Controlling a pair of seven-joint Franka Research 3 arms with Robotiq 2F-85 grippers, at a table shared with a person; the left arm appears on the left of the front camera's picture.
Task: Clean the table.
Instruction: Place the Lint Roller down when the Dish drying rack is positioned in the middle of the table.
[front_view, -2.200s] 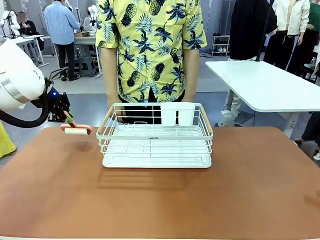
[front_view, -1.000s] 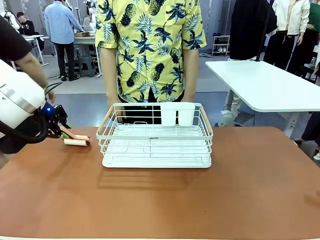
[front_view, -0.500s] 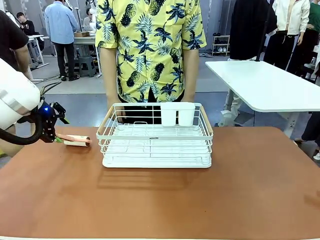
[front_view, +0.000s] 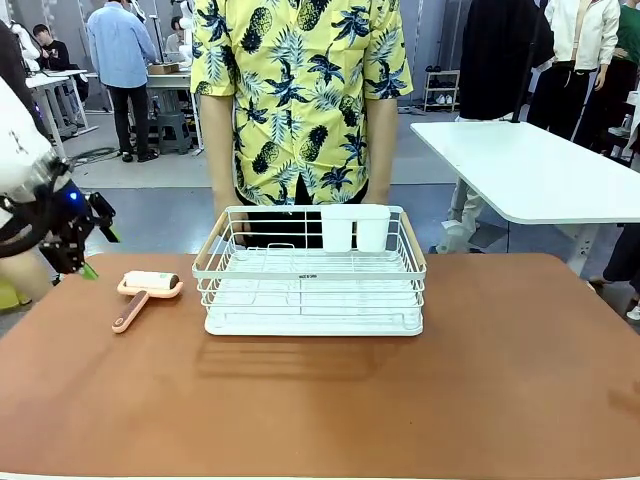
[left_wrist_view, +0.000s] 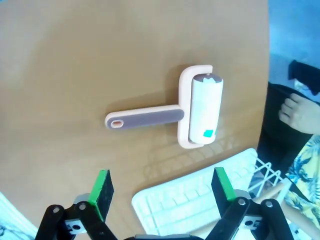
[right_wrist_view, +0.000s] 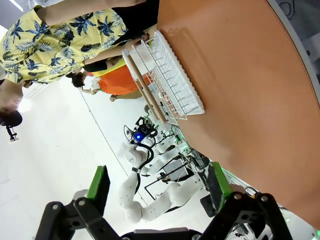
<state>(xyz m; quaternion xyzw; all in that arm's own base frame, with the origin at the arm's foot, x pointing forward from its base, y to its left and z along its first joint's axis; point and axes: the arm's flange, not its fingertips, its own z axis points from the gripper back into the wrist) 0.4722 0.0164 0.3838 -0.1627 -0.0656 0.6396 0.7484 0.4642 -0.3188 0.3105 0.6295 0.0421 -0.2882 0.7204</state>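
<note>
The left arm (front_view: 25, 190) is cut off by the left edge of the front view. The person (front_view: 300, 100) is cut off at the top edge, and both hands are partly hidden behind the rack (front_view: 310, 270). In the left wrist view, the rack (left_wrist_view: 200, 205) is cut off at the bottom. The white table (front_view: 540, 170) is cut off at the right edge.

White arm (front_view: 20, 150); black gripper (left_wrist_view: 162, 192) with green pads (left_wrist_view: 103, 186).

One lint roller (front_view: 147, 289), one dish rack (front_view: 310, 271), two white cups (front_view: 355, 228)
</note>
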